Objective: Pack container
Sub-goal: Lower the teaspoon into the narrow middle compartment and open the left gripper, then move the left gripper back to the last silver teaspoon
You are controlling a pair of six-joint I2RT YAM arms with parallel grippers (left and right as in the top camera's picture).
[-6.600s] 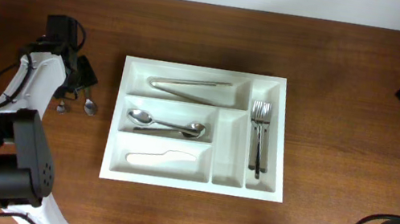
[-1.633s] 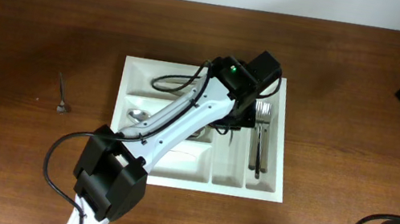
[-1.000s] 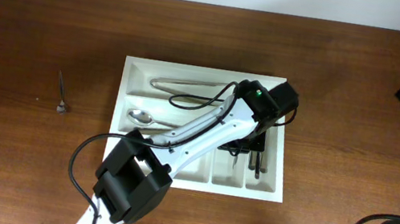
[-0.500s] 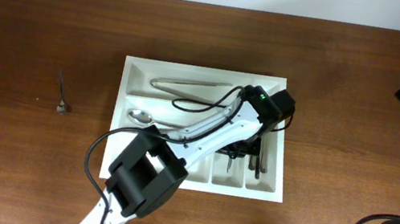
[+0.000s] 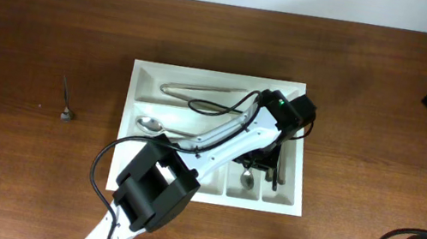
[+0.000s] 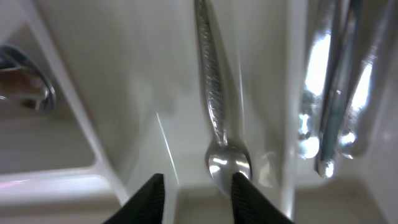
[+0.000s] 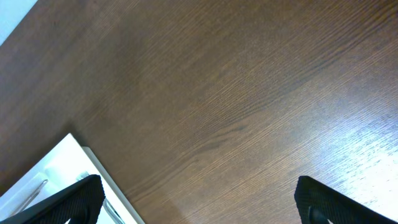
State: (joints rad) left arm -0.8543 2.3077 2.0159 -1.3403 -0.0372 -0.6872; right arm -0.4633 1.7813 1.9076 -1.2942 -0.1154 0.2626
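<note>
Overhead, the left arm (image 5: 223,139) covers forks (image 6: 339,93) in the container (image 5: 204,74); jaws parted above a teaspoon (image 6: 214,106), right jaws wide.

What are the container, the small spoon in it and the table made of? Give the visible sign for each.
Container: looks like white plastic, smooth and softly glossy, with moulded dividers.
Small spoon: metal, probably polished steel, with mirror glints and a patterned handle.
Table: brown wood or wood-look veneer, with visible grain and a slight sheen.

container (image 5: 137,81) — white plastic, smooth, glossy | spoon (image 6: 214,112) — polished metal | table (image 5: 39,21): slightly glossy grained wood
</note>
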